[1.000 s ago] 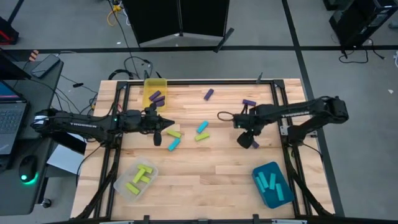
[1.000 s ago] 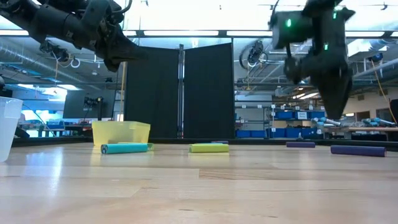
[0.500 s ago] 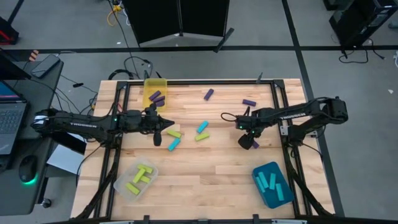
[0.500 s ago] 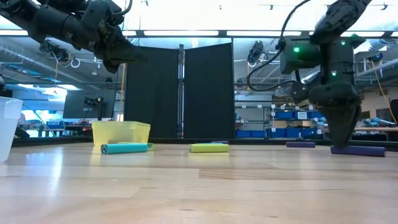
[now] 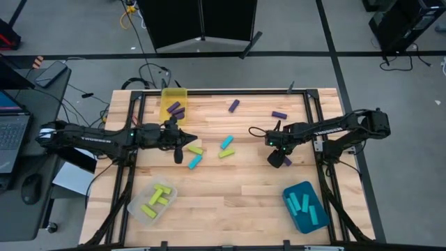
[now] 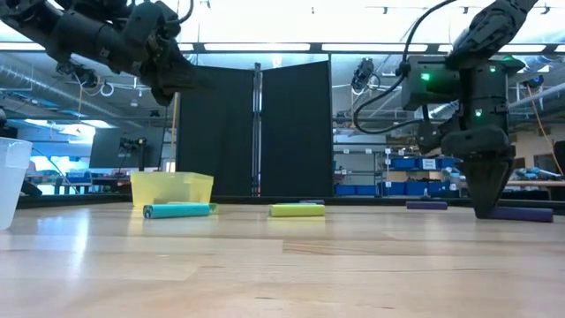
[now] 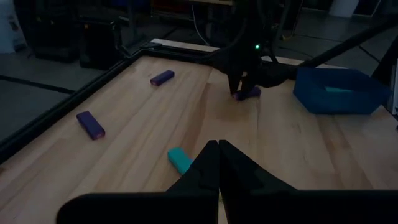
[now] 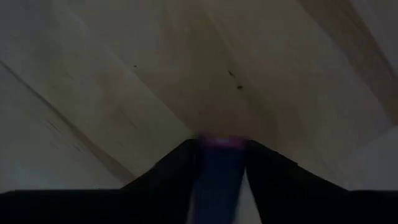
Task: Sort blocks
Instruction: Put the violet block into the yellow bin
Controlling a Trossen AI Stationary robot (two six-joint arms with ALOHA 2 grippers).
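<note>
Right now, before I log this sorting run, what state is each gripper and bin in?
left gripper: shut, empty, above the table.
right gripper: down at the table, over a purple block.
yellow bin: upright, holding purple blocks.
clear bin: upright, holding yellow-green blocks.
teal bin: upright, holding cyan blocks.

You look straight down on the whole desk [image 5: 230, 188] from overhead; the low camera sits at desk level. Both share the yellow bin [image 5: 174, 101]. Wrist cameras look close past each hand.
</note>
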